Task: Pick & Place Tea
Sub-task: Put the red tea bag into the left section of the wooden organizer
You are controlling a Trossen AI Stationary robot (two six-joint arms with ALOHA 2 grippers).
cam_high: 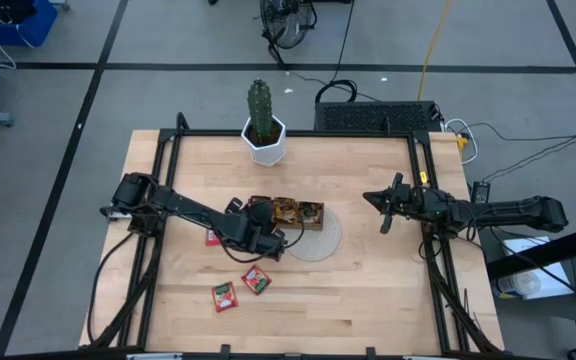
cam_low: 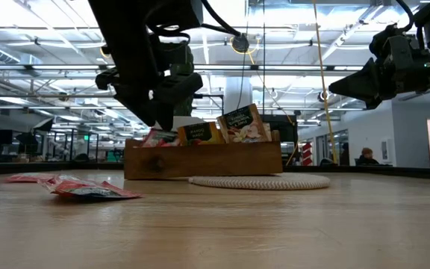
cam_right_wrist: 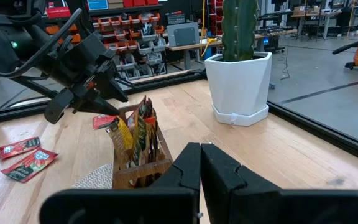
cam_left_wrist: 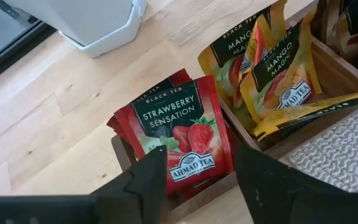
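Item one, the wooden tray (cam_high: 298, 214): we find it near the middle of the counter (cam_high: 368, 290), one end resting on a round woven mat (cam_high: 325, 238). It holds upright sachets, red strawberry ones (cam_left_wrist: 182, 134) in the end compartment and orange-yellow mango ones (cam_left_wrist: 278, 71) in the next.

Item two, loose tea: two red sachets (cam_high: 240, 289) lie flat on the counter in front of the tray, well apart from it; a third (cam_high: 212, 238) lies beside the left arm, near the tray's end.

Item three, the left hand (cam_left_wrist: 201, 180): we see it hanging over the tray's strawberry end, fingers spread apart, nothing pinched between them (the front strawberry sachet stands in the gap just beyond the fingertips).

Item four, the right hand (cam_high: 385, 211): raised above the counter's right side, well clear of the tray, fingers pressed together and empty.

Item five, a cactus (cam_high: 259, 108) in a white pot (cam_high: 265, 142), at the counter's far edge.
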